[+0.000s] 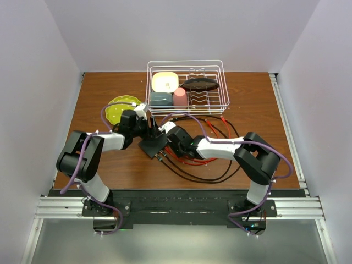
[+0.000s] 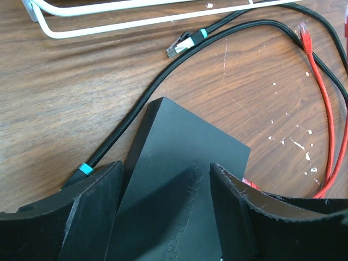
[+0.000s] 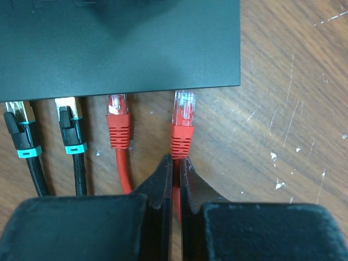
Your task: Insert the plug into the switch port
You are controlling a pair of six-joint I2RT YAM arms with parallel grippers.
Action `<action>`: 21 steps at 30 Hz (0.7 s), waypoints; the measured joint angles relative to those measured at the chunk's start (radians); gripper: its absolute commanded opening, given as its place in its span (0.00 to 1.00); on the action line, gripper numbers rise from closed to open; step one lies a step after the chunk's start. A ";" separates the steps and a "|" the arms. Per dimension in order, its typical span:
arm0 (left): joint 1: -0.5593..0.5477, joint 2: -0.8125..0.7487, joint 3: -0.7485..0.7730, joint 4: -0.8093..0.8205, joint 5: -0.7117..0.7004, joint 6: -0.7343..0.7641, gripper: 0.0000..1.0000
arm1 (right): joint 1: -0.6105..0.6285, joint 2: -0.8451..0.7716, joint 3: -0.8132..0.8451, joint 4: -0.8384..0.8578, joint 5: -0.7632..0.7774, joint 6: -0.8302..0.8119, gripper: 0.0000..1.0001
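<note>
Red plug (image 3: 183, 117), clear-tipped, abutting the socket edge of the switch (image 3: 119, 43) at the rightmost of four positions; seating in the port not discernible from above. Cable pinched just behind the boot by the right gripper (image 3: 175, 166), jaws narrowed to a slit. To its left, a second red plug (image 3: 117, 122) and two black plugs (image 3: 70, 128). Switch flat on the wooden table (image 1: 258, 110) near centre, straddled but not gripped by the open left gripper (image 2: 165, 168). White wire rack (image 1: 185, 61) behind

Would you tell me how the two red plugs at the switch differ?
The held red plug is pinched behind its boot by the right hand; the free red plug is untouched. The held one shows more clear tip outside the switch. Both face its port edge.
</note>
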 measured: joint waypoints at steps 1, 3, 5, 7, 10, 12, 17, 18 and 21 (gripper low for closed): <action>0.000 0.000 0.000 0.000 0.003 0.000 0.68 | 0.002 0.000 0.002 -0.006 0.000 0.000 0.00; 0.000 0.000 0.000 -0.001 0.007 0.000 0.68 | 0.005 0.000 0.007 -0.019 0.000 0.000 0.00; 0.000 0.000 0.000 0.000 0.011 0.000 0.67 | 0.007 0.000 0.009 -0.026 0.000 0.000 0.00; 0.000 0.000 0.000 0.000 0.014 0.000 0.66 | 0.009 0.001 0.012 -0.032 0.000 0.000 0.00; 0.004 0.000 0.000 0.000 0.021 0.000 0.65 | 0.012 0.001 0.018 -0.045 0.001 0.000 0.00; 0.005 0.001 0.000 0.000 0.026 0.000 0.64 | 0.016 0.001 0.022 -0.055 0.003 0.000 0.00; 0.006 0.004 0.000 0.000 0.034 0.000 0.63 | 0.027 0.001 0.022 -0.063 0.003 0.000 0.00; 0.006 0.005 0.000 0.001 0.036 0.000 0.63 | 0.029 0.001 0.022 -0.064 0.003 -0.001 0.00; 0.006 0.007 0.001 0.001 0.037 0.000 0.64 | 0.029 0.001 0.022 -0.065 0.004 -0.003 0.00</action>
